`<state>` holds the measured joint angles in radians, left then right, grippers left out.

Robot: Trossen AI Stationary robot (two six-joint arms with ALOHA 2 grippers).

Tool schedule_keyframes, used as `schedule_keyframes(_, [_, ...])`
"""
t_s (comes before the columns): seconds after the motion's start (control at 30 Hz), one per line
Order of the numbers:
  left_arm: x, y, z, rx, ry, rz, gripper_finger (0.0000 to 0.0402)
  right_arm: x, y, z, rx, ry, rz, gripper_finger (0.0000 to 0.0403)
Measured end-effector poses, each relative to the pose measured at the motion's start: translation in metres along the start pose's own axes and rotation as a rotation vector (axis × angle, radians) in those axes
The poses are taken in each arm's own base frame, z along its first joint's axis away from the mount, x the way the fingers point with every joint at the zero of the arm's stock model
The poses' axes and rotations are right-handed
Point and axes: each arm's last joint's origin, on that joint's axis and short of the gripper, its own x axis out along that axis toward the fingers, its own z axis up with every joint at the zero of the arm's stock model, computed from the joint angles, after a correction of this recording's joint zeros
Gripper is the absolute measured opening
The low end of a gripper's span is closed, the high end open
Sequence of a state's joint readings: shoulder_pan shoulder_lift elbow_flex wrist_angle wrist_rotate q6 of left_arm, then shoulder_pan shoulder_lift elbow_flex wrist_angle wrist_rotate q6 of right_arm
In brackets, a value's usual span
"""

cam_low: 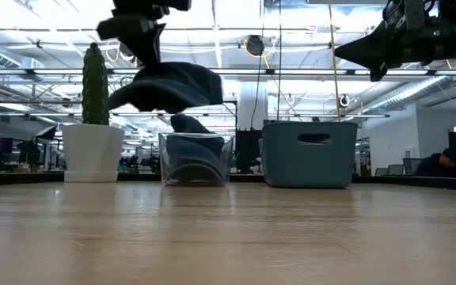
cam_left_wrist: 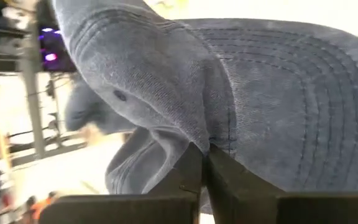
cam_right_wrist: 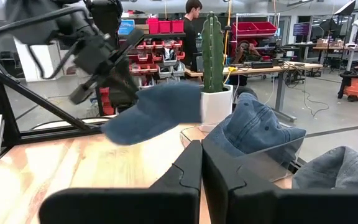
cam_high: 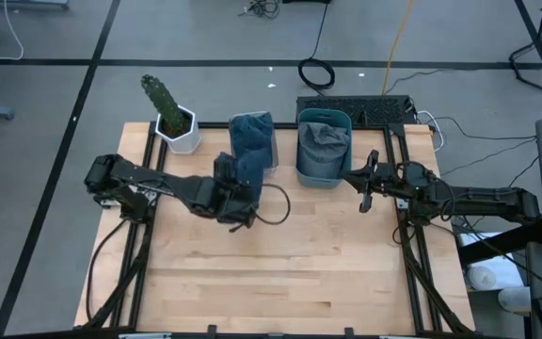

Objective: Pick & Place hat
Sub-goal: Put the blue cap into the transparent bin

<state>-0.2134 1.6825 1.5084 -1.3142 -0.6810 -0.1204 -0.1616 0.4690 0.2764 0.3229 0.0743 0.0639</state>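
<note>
My left gripper (cam_high: pixel 237 200) is shut on a blue denim cap (cam_low: pixel 169 85), held well above the table just in front of a clear bin (cam_low: pixel 196 158). The cap also shows in the high view (cam_high: pixel 249 172) and the right wrist view (cam_right_wrist: pixel 157 109). A second blue cap (cam_right_wrist: pixel 260 127) sits inside the clear bin (cam_high: pixel 252 141). A teal bin (cam_high: pixel 323 146) to its right holds more blue caps (cam_high: pixel 325 137). My right gripper (cam_high: pixel 366 185) is shut and empty, raised to the right of the teal bin. My left gripper pinches the cap between its two fingers (cam_left_wrist: pixel 185 168) at the place where the crown meets the brim (cam_left_wrist: pixel 207 140). The fingers come from above, pointing down. The cap hangs below them, clear of the table, its brim about level.
A cactus in a white pot (cam_high: pixel 175 121) stands at the far left, beside the clear bin. The bins and pot line the table's far edge. Bare wooden tabletop (cam_high: pixel 280 273) lies nearer. A person (cam_right_wrist: pixel 192 25) stands in the room beyond the table.
</note>
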Motion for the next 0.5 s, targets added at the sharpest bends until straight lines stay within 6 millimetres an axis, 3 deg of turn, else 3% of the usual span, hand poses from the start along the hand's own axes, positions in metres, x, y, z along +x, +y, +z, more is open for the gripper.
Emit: schedule_keyframes(0.5, [0.037, 0.056, 0.003, 0.049, 0.084, 0.203, 0.0006, 0.0, 0.0, 0.0, -0.007, 0.0, -0.003, 0.0])
